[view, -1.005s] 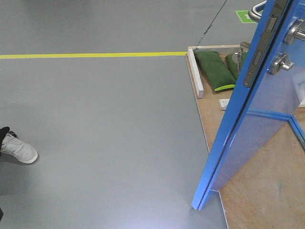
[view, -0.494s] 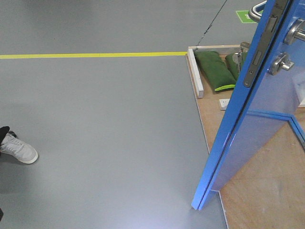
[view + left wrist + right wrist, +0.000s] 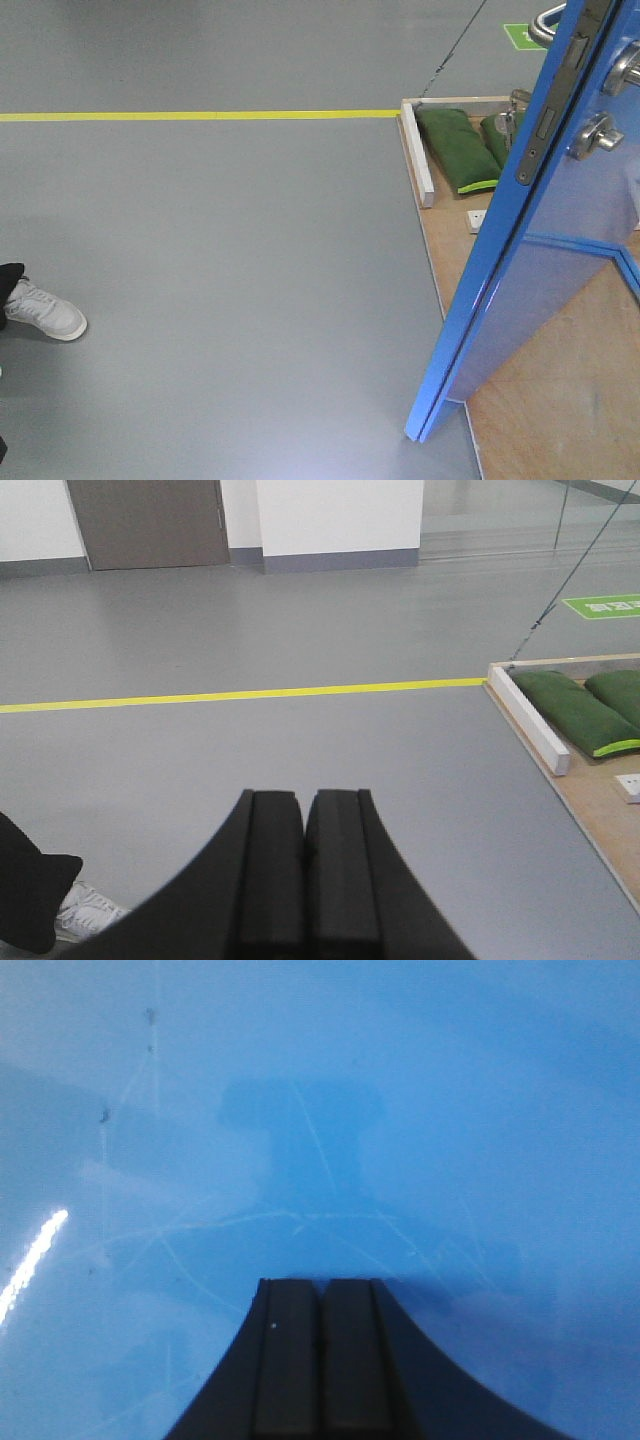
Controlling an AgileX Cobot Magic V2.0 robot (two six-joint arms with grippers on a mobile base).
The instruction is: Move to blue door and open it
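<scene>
**Widen the opening with a square, gentle push**

The blue door (image 3: 520, 300) stands at the right of the front view, already swung partly open. Its grey latch plate (image 3: 545, 120) is turned edge-on to the camera, and its lower corner sits at the edge of the wooden platform (image 3: 560, 410).

The right tool (image 3: 321, 1295) is clenched, pads pressed together with nothing between them. It faces the glossy panel head-on; blue fills its wrist view, with the tool's own dim reflection in it. Whether the tips actually touch the panel cannot be told.

The left tool (image 3: 304, 810) is likewise clenched and empty. It points out over the grey floor (image 3: 300, 740) toward the yellow line (image 3: 240, 694), well apart from the door.

The step in hand looks like shoving the door wider with the closed right tool while the base rolls forward. Doing this well probably calls for:

- Pressing at right angles to the panel, on the latch side for leverage.
- Staying off the thumb-turn (image 3: 597, 135) and the lever handle (image 3: 625, 65), where the tips could snag.
- Letting the contact slide as the door arcs, rather than forcing a straight line.
- Pacing the arm and base together, so the push stays light.
- Holding the left arm in, clear of the door's edge.

The sandbags (image 3: 455, 150) and white brace (image 3: 417, 155) lie beyond the door and may limit its swing, so ease off at any resistance
</scene>
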